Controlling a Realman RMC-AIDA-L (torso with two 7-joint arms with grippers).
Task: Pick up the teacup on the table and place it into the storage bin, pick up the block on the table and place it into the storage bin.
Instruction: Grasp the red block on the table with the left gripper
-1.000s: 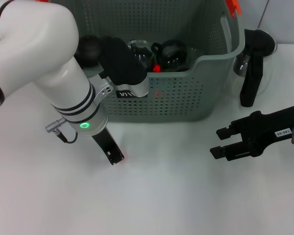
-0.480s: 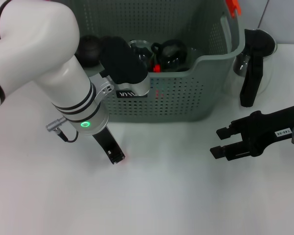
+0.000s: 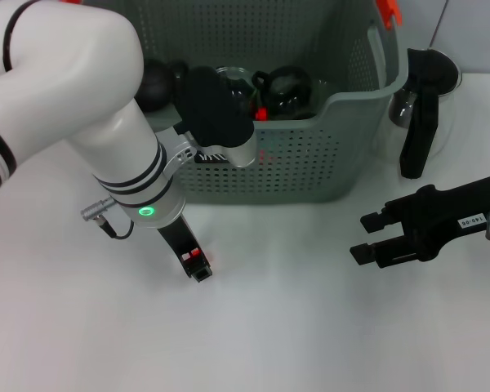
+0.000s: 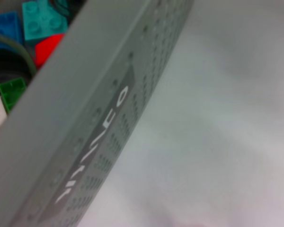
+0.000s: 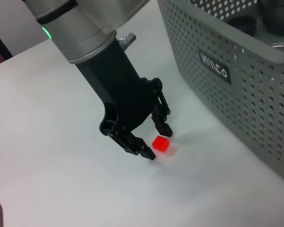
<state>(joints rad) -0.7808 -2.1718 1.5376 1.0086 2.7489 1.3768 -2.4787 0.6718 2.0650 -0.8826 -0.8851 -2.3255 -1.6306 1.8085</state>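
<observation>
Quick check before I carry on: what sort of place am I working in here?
Most likely a lab or test bench for robot trials, not a home. A bare white table holds a perforated storage bin of toy bricks and cups, and the left gripper straddles a small red block, open. The right gripper hangs apart, open.

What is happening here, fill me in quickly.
The left gripper is down at the table in front of the storage bin, its fingers open on either side of a small red block that sits on the surface, not yet gripped. The right gripper hovers open off to the side, idle. The bin already holds dark rounded items and some coloured bricks.
</observation>
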